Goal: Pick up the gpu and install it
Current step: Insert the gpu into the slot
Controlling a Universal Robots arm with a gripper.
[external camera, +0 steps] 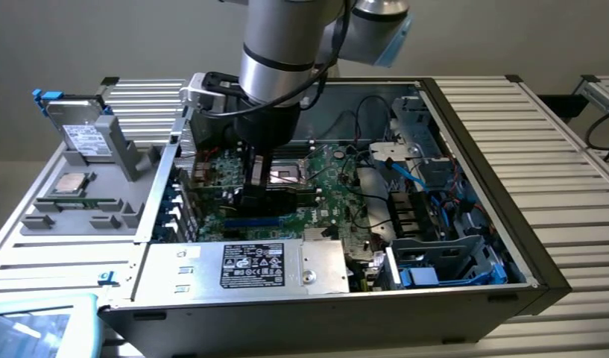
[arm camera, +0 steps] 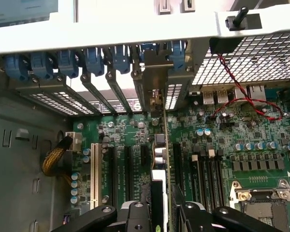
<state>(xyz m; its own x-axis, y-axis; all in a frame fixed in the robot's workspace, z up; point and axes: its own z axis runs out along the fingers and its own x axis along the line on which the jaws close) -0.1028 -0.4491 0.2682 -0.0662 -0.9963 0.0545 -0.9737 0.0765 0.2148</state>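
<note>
end effector (arm camera: 163, 213) grips gpu (arm camera: 159, 150) (thin, edge-on, upright)

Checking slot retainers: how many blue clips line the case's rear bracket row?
7. One row under the white case rail: five blue clips side by side, the sixth partly behind the gpu bracket, the seventh just beyond it. Others may be hidden.

Made up of a thick, silver-grey cylindrical metal arm (external camera: 279, 45), ringed with a narrow black band. Capped at the rounded grey joint with a pale blue plastic lid (external camera: 392, 46). Trailed by a thin black cable (external camera: 319, 74) along the tube. Narrows to a black cylindrical wrist (external camera: 267, 127), flanked by a small black-and-white boxy mount (external camera: 203, 88). Ends in a black, angular metal gripper (arm camera: 159, 212), jointed with flat links and studded with round silver pins (arm camera: 106, 210).
</note>
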